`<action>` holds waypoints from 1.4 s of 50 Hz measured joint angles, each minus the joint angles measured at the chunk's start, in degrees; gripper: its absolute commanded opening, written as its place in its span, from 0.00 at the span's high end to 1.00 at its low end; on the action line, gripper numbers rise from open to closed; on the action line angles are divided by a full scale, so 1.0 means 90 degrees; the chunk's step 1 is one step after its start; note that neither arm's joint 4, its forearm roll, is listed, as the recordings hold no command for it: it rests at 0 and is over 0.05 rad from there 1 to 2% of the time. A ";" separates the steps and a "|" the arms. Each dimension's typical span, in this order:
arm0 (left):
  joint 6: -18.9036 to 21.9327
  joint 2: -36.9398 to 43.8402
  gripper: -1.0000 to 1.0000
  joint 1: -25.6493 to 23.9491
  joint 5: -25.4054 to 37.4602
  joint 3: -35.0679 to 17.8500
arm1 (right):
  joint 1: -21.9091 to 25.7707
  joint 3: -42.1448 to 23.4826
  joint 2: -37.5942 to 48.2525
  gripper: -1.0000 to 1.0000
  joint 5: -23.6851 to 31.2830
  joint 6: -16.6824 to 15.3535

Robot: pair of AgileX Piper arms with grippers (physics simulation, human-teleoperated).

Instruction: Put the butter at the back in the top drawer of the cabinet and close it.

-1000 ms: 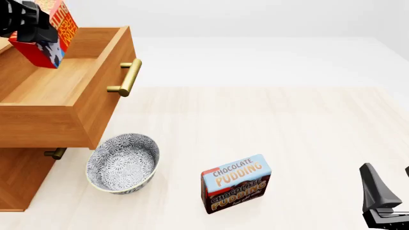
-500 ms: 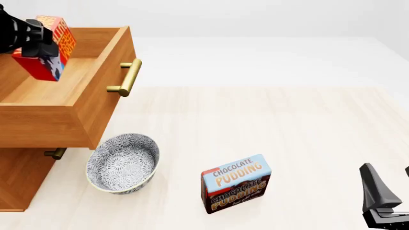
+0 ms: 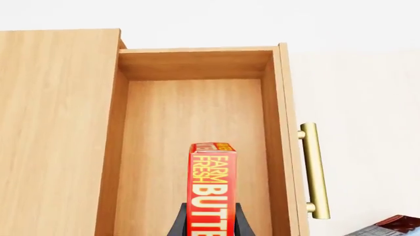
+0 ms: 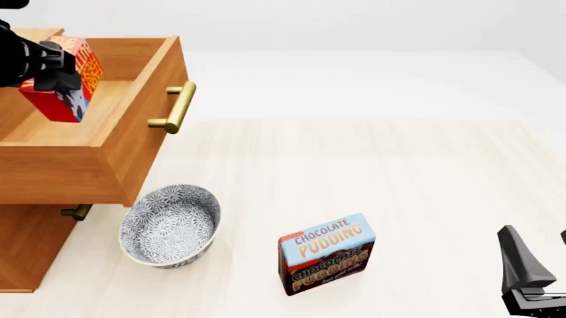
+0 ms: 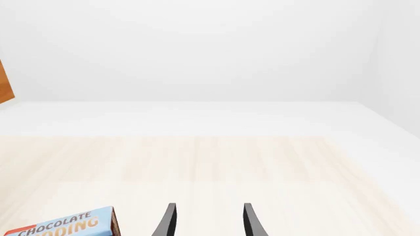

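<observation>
The butter (image 4: 69, 83), a small red box with an orange face, hangs tilted over the inside of the open top drawer (image 4: 84, 116) of the cabinet (image 4: 26, 245). My left gripper (image 4: 55, 71) is shut on it from the left. In the left wrist view the butter (image 3: 212, 182) stands on edge between my black fingers (image 3: 178, 225), above the light wood drawer floor (image 3: 190, 118), with the brass handle (image 3: 314, 169) alongside. My right gripper (image 4: 539, 262) rests low at the near right, open and holding nothing, and its fingers (image 5: 168, 220) show apart.
A patterned bowl (image 4: 168, 225) sits on the table just in front of the cabinet, under the drawer's front. The Chocolate Pudding box (image 4: 327, 255) stands near the middle front and shows again as a pudding box corner (image 5: 62, 227). A lower drawer handle (image 4: 77, 212) pokes out beneath.
My left gripper has come down with the butter, bringing it lower into the open drawer. The right arm, bowl and pudding box have not moved.
</observation>
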 measured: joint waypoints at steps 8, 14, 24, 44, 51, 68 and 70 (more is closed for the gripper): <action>-0.0028 0.0014 1.00 0.0045 -0.0063 0.0099 | 0.0000 0.0000 0.0000 0.00 0.0000 0.0000; -0.0037 0.0026 1.00 0.0086 -0.0107 0.0168 | 0.0000 0.0000 0.0000 0.00 0.0000 0.0000; -0.0049 0.0054 1.00 0.0152 -0.0183 0.0279 | 0.0000 0.0000 0.0000 0.00 0.0000 0.0000; -0.0077 0.0098 1.00 0.0256 -0.0298 0.0452 | 0.0000 0.0000 0.0000 0.00 0.0000 0.0000; -0.0102 0.0109 1.00 0.0279 -0.0335 0.0493 | 0.0000 0.0000 0.0000 0.00 0.0000 0.0000; -0.0149 0.0108 0.00 0.0327 -0.0441 0.0571 | 0.0000 0.0000 0.0000 0.00 0.0000 0.0000; -0.0129 0.0085 0.00 0.0333 -0.0449 0.0565 | 0.0000 0.0000 0.0000 0.00 0.0000 0.0000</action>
